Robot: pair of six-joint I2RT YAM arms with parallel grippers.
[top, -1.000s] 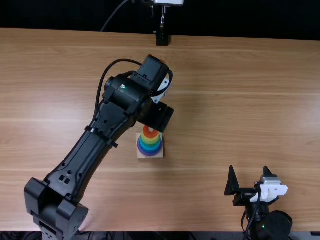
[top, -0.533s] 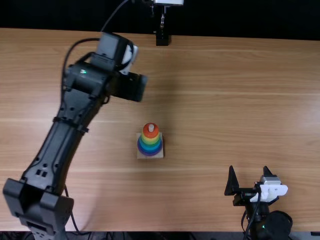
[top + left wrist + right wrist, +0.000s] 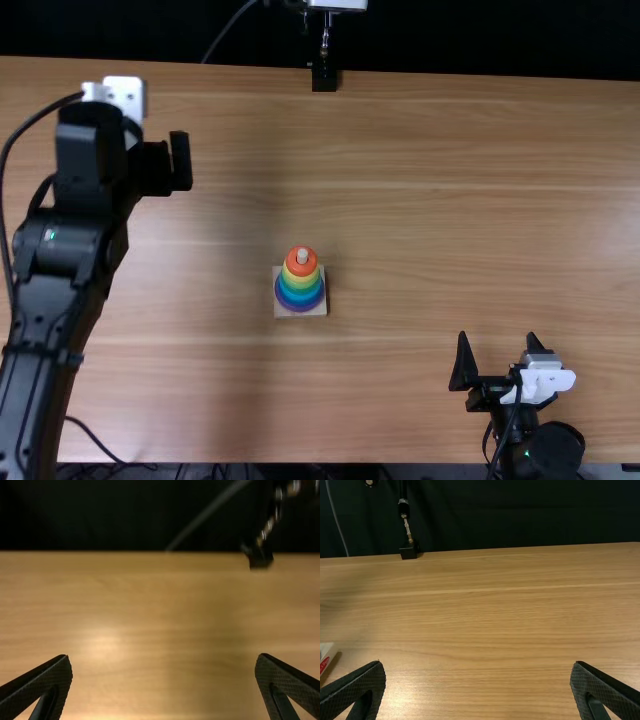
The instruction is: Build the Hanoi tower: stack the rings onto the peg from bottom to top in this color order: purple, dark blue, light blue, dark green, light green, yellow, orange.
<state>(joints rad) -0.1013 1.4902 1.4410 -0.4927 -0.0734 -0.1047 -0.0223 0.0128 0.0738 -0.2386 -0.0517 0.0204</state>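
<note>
Left gripper (image 3: 180, 160): released, fingers spread wide, above the table (image 3: 450, 200). To its right and nearer the robot: ring stack (image 3: 300, 291), seated on the peg (image 3: 302, 256) of a square base (image 3: 320, 311). Orange is uppermost, yellow beneath, purple lowest; between yellow and purple are green, then blue. Farther right, nearest the robot: right gripper (image 3: 497, 342), released, fingers apart.

Wooden table (image 3: 450, 250); black stand (image 3: 325, 76) at far edge; dark cloth (image 3: 520, 515), thin grey cable (image 3: 228, 30) beyond.
</note>
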